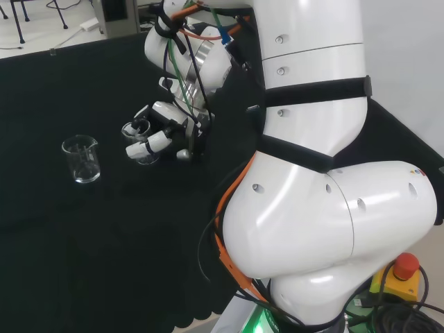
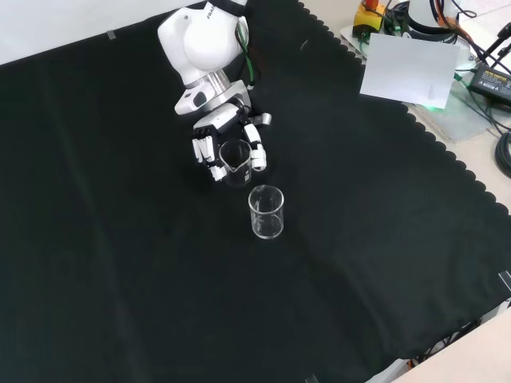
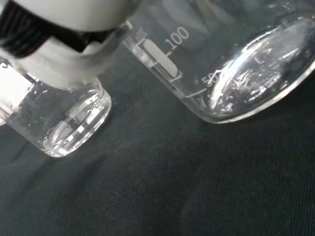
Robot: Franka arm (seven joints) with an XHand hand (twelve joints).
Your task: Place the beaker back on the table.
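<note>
The beaker (image 2: 235,156) sits inside the hand (image 2: 214,144), whose fingers (image 2: 257,152) and thumb curl round its clear glass wall, clamped on it. In the front view it is low over the black cloth of the counter (image 2: 120,263), mouth upward; whether its base touches the cloth I cannot tell. In the head view the held beaker (image 1: 139,139) shows between the white fingertips (image 1: 154,144). A second beaker (image 2: 266,211) stands upright on the cloth, just beside the held one, nearer the front camera; in the head view it (image 1: 82,159) stands to the left of the hand (image 1: 170,128). The wrist view shows a large glass base with printed marks (image 3: 246,73) and a smaller glass base (image 3: 74,123) close over the cloth.
</note>
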